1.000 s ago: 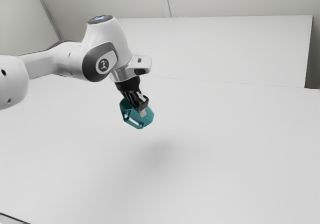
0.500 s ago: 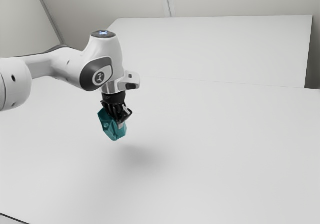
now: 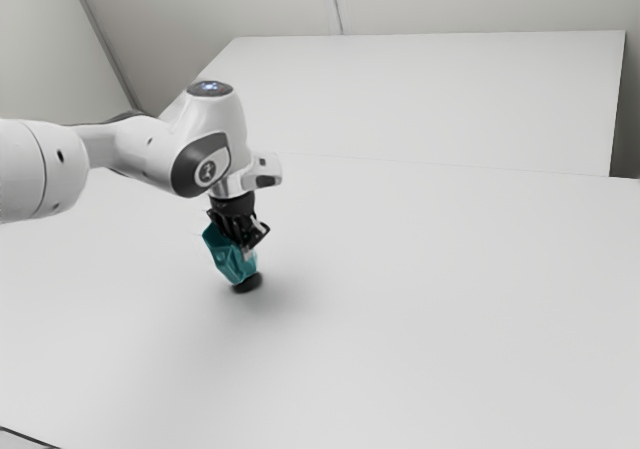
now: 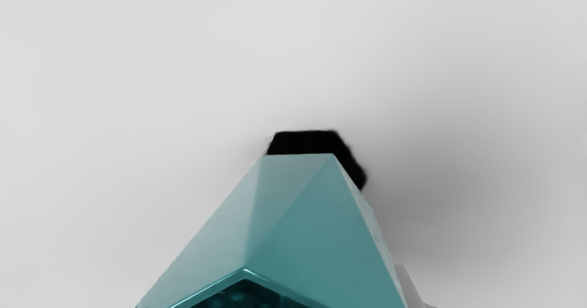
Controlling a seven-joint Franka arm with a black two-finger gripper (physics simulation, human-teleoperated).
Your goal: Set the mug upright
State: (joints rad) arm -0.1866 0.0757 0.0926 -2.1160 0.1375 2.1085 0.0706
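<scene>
Teal mug (image 3: 230, 253): leaning, mouth up, base toward exterior view's right; contact with tabletop (image 3: 430, 309) unclear. Hand (image 3: 250, 253) closed on mug; finger gap unreadable. Risks, judged: release at this lean could topple it; pressing a base edge down could twist the grip.

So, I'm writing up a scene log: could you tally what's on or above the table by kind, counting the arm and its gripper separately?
Teal faceted mug: 1
Franka arm: 1
Black two-finger gripper: 1
Total: 3
</scene>
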